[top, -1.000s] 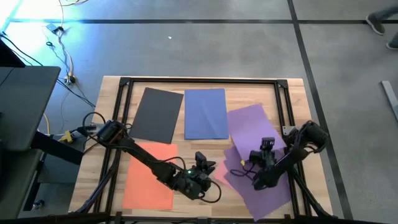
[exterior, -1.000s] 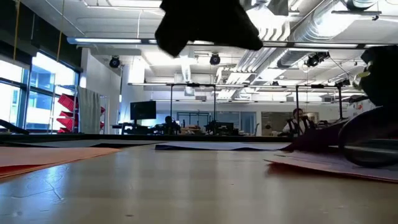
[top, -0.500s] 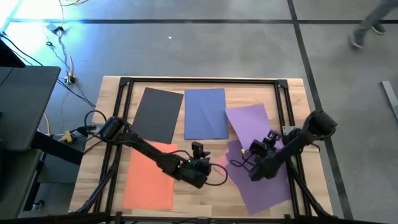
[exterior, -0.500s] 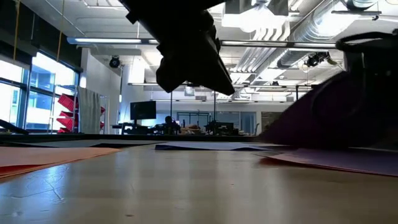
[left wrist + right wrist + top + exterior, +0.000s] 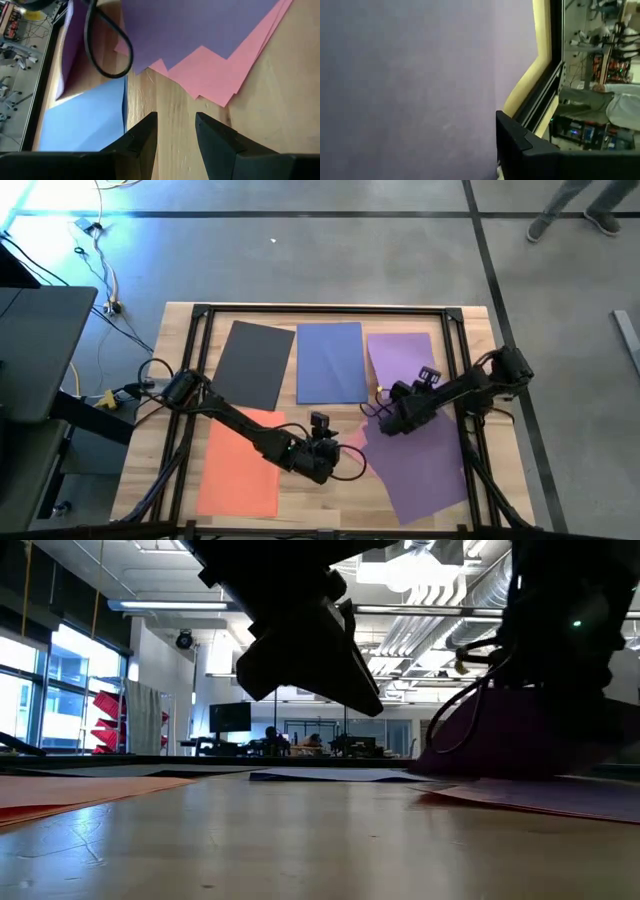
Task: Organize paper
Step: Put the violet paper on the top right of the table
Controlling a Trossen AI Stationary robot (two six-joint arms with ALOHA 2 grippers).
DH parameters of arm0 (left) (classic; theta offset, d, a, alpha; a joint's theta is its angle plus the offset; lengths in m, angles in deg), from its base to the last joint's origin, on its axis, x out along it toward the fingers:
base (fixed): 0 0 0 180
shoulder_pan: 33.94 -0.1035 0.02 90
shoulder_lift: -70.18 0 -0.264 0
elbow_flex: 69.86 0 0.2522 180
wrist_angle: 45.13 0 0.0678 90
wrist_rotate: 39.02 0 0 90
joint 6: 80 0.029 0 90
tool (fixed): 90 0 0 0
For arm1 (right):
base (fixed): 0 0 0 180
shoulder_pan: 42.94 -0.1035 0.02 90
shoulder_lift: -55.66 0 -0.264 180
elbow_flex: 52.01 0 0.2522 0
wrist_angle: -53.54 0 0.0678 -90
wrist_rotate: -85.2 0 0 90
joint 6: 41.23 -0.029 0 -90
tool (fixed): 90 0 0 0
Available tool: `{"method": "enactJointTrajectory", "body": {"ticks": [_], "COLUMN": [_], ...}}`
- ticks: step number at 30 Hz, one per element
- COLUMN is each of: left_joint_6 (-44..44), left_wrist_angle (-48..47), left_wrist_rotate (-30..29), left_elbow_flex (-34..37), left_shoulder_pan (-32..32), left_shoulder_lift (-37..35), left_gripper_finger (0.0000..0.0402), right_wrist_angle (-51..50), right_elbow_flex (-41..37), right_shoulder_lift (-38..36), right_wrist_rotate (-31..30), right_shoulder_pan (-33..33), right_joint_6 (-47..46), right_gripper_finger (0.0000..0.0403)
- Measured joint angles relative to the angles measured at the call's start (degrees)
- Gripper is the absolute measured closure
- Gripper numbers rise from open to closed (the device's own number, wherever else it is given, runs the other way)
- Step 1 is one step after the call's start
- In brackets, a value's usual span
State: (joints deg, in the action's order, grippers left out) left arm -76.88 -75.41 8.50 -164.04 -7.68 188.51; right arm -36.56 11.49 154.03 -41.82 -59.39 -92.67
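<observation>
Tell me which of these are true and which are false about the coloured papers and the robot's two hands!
1. The blue sheet lies between the dark grey sheet and the purple sheet. True.
2. The orange sheet lies on top of the blue sheet. False: it lies flat on the table by itself, nearer the front edge.
3. The pink sheet peeks out from under the purple sheet. True.
4. The left gripper is squeezing the pink sheet. False: its fingers are apart over bare wood, holding nothing.
5. The right gripper is over the dark grey sheet. False: it is at the purple sheet, fingers shut.
</observation>
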Motion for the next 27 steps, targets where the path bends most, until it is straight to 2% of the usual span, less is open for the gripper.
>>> {"method": "enactJointTrajectory", "body": {"ticks": [9,18,27], "left_joint_6": [0.1,0.1,0.1], "left_wrist_angle": [-0.6,-0.7,-0.8], "left_wrist_rotate": [0.0,0.0,0.0], "left_elbow_flex": [0.0,0.0,0.0], "left_shoulder_pan": [0.0,0.0,0.0], "left_shoulder_lift": [0.0,0.0,0.0], "left_gripper_finger": [0.0289,0.0289,0.0289], "right_wrist_angle": [6.8,7.0,6.9], "right_elbow_flex": [0.0,0.0,0.0], "right_shoulder_lift": [0.0,0.0,0.0], "right_wrist_rotate": [1.0,7.2,6.1], "right_shoulder_pan": [4.7,8.3,8.6], "right_joint_6": [7.9,9.9,12.9], "right_gripper_finger": [0.0403,0.0403,0.0403]}}
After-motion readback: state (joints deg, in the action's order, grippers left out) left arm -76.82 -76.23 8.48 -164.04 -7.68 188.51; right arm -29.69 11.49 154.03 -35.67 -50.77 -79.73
